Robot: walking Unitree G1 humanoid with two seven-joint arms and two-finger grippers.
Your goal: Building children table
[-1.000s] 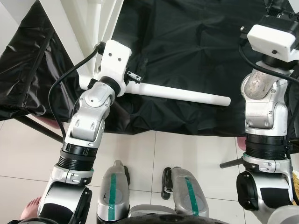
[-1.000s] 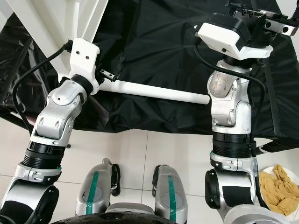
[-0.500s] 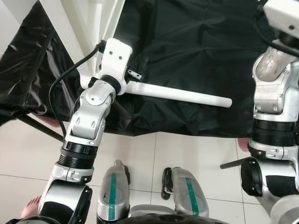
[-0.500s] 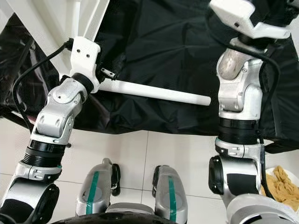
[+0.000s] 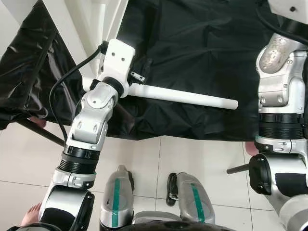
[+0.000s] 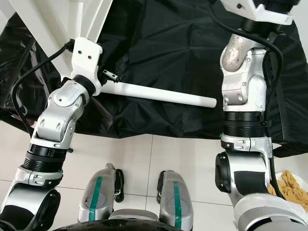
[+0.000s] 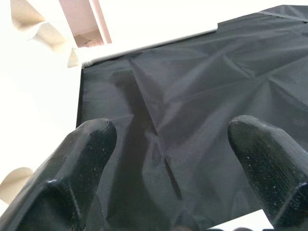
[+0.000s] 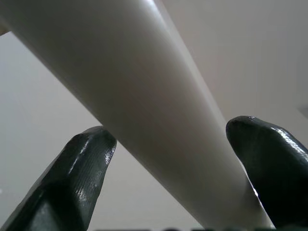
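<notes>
A white round table leg (image 5: pixel 183 96) lies across the black cloth (image 5: pixel 202 43), one end tucked under my left wrist (image 5: pixel 118 60). White table frame pieces (image 5: pixel 72 29) stand at the far left. In the left wrist view my left gripper (image 7: pixel 173 139) is open, its fingers (image 7: pixel 82 159) spread over bare black cloth (image 7: pixel 192 96). My right arm (image 6: pixel 243 82) reaches up past the top edge. In the right wrist view my right gripper (image 8: pixel 173 149) is open, with a thick white leg (image 8: pixel 130 91) running slantwise between its fingers (image 8: pixel 269 163).
White floor tiles (image 5: pixel 192 159) lie in front of the cloth, with my own legs (image 5: pixel 118 202) below. A person's bare foot (image 5: pixel 31 211) shows at the lower left. A plate of yellow rags (image 6: pixel 291 185) sits at the lower right. A black rod (image 5: pixel 238 168) sticks out beside my right arm.
My right arm has lifted; its white wrist housing has moved up to the top edge of the eye views. The left arm and the lying leg have stayed put.
</notes>
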